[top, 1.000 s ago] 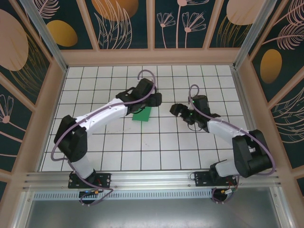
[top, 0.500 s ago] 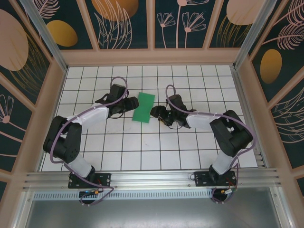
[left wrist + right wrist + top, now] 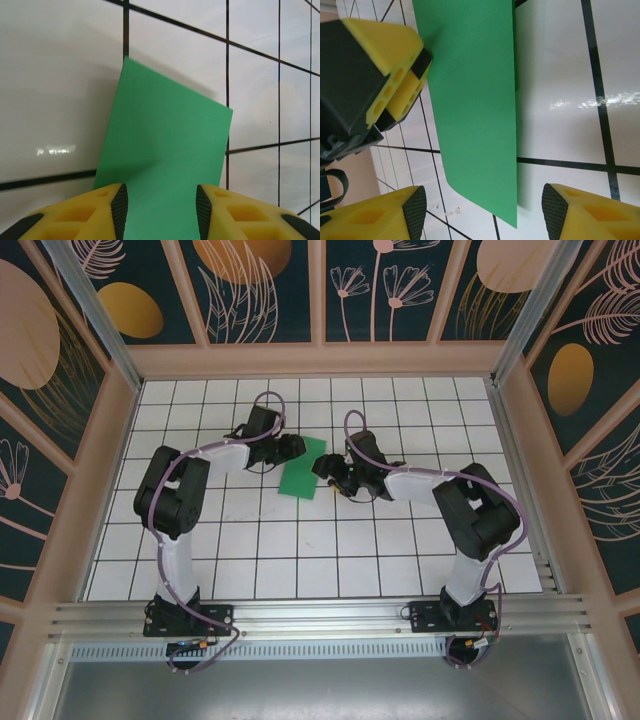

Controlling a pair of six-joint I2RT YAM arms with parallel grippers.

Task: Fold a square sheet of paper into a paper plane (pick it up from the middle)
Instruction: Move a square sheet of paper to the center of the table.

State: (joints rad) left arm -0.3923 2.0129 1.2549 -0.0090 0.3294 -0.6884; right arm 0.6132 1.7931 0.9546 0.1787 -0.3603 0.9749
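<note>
Flat on the white-tiled tabletop [image 3: 250,540], near its middle and skewed to the grid: the green sheet of paper [image 3: 303,470], showing as an oblong. At its left edge, the left gripper [image 3: 292,446], jaws partly parted over the paper, clamped on nothing. At its right edge, the right gripper [image 3: 322,469], jaws spread wide above the sheet, nothing held.

sheet of paper [image 3: 300,473] on table [image 3: 250,540] | left hand [image 3: 293,447] at left edge | right hand [image 3: 322,469] at right edge
</note>
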